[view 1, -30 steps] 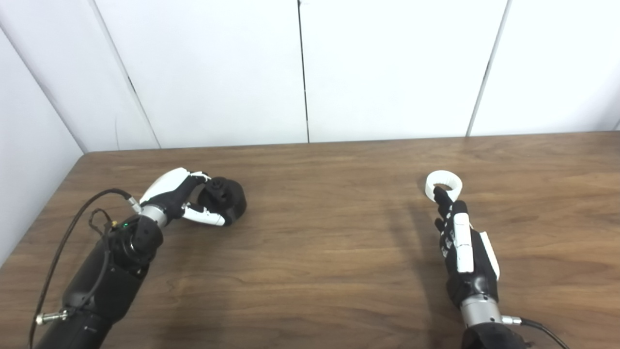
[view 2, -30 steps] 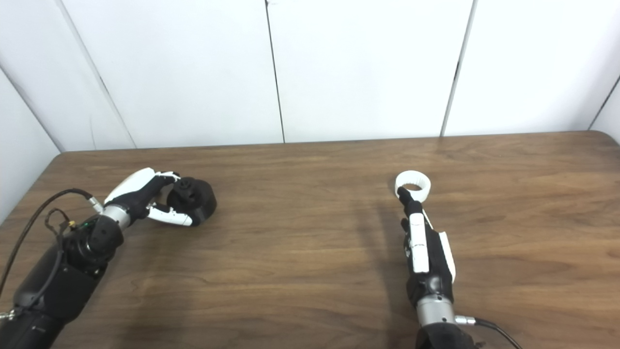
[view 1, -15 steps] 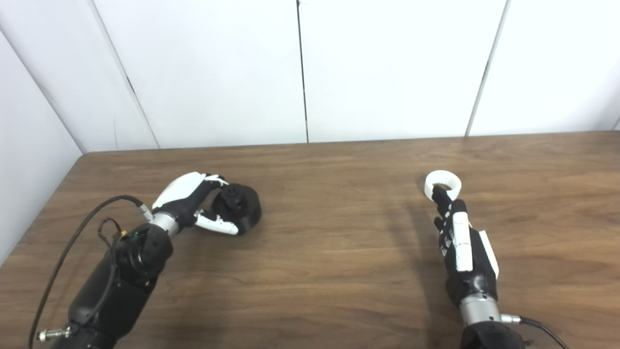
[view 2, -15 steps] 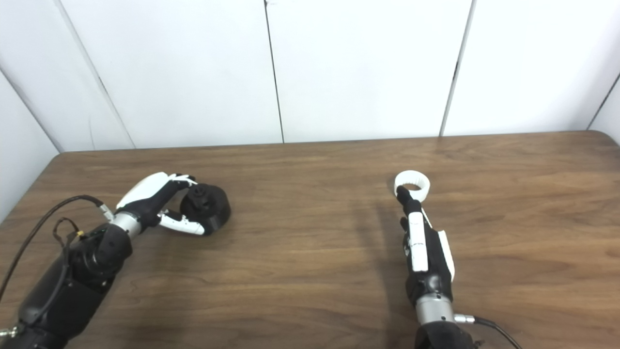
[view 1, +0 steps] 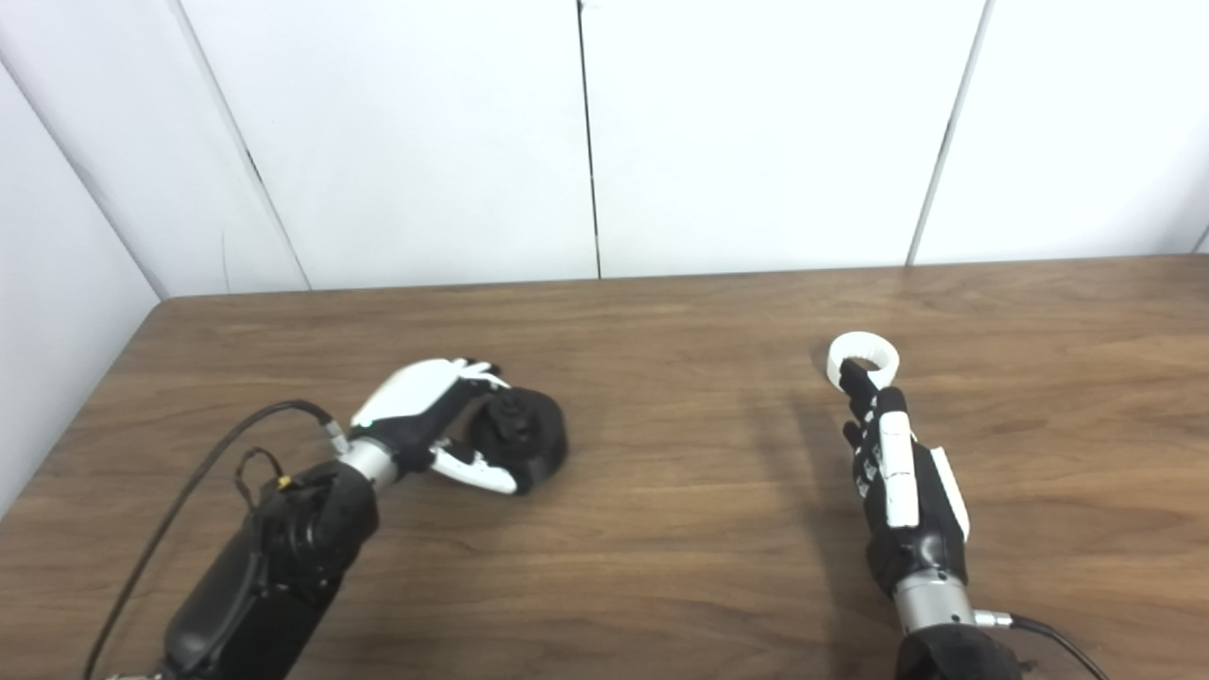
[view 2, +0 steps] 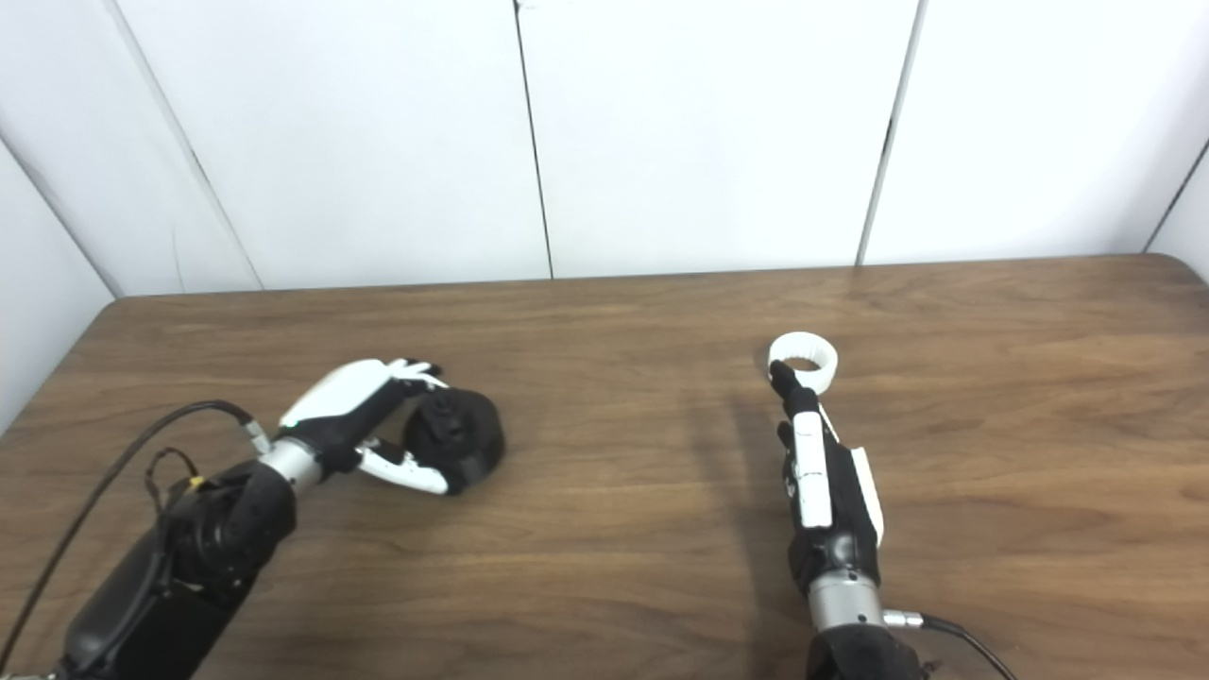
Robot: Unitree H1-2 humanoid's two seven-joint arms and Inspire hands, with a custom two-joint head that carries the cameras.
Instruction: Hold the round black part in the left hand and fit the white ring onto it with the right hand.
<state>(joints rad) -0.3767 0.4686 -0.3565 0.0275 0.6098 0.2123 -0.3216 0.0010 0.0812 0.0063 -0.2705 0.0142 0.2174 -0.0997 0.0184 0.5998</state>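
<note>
My left robot hand (view 1: 430, 425) curls around the round black part (view 1: 521, 436) toward the bench's (view 1: 661, 529) left side. My right robot hand (view 1: 897, 472), fingers straight, hovers above the white ring (view 1: 863, 357), not touching it. A nudge could skid it away.

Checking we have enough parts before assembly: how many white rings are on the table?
1. The white ring lies on the table right of centre, below the right hand's fingers. None shows elsewhere.
</note>
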